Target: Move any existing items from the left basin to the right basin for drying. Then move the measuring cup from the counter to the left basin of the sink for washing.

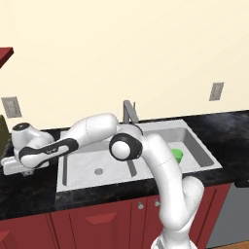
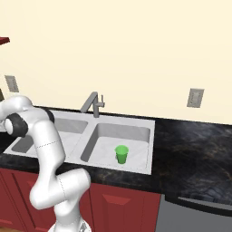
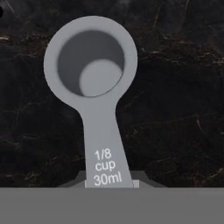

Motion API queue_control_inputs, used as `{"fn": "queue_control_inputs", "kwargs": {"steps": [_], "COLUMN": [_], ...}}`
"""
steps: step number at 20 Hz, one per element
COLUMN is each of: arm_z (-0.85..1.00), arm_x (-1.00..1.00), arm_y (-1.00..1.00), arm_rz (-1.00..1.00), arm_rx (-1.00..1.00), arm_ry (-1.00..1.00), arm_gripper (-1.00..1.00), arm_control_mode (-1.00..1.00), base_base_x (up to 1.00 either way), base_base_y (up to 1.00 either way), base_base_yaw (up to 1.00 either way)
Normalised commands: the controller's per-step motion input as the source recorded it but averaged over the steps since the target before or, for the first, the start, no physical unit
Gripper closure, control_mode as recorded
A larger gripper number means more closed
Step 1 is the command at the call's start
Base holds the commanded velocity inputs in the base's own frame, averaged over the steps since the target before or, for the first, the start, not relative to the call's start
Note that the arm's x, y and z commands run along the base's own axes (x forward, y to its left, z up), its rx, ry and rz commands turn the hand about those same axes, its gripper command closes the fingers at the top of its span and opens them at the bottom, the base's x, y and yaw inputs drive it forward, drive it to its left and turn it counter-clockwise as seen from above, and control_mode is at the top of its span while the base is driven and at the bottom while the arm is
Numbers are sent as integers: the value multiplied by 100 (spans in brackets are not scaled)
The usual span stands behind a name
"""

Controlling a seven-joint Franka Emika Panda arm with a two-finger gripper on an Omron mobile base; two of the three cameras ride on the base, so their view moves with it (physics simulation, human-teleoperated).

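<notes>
the green tumbler (image 2: 121, 153) stands in the right basin (image 2: 136, 133), low in the middle of the right base view. in the left base view i see a bit of it (image 1: 177, 155) poking out from behind my arm. so i think the first job is done. the left basin (image 1: 87, 163) looks bare, just its drain.

now for the cup (image 3: 91, 70). my arm reaches far over to the left side of the left base view, past the sink (image 1: 197, 146), and my gripper (image 1: 12, 165) is low over the counter (image 1: 29, 194) there.

in the hand view the cup lies flat on the black counter (image 3: 175, 109). its round bowl is in the upper middle of the frame. its handle (image 3: 105, 148) runs straight down from the bowl to the bottom middle, right to where my fingers are. it says "1/8 cup 30ml" near that end. so the long way of the cup points at me, and the handle end is the near end.

i cannot tell if my fingers are apart or pinched on the handle. their tips are hidden at the bottom edge.

i think the next move is to lift the cup by its handle and carry it right, to the left basin.
</notes>
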Motion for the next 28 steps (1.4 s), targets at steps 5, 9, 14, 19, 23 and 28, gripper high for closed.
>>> {"fn": "queue_control_inputs", "kwargs": {"steps": [5,9,14,19,23,28], "arm_z": [19,25,26,22,16,12], "arm_x": [-13,-15,-18,-14,-12,-9], "arm_y": [-3,-17,-30,-35,-38,-44], "arm_rz": [-7,-10,-12,-12,-12,-13], "arm_rx": [0,0,0,0,0,0], "arm_ry": [0,-1,-2,-6,-6,-2], "arm_gripper": [100,100,100,100,100,100], "arm_control_mode": [-100,-100,-100,-100,-100,-100], "base_base_x": [0,0,0,0,0,0], "base_base_y": [0,0,0,0,0,0], "base_base_yaw": [0,0,0,0,0,0]}}
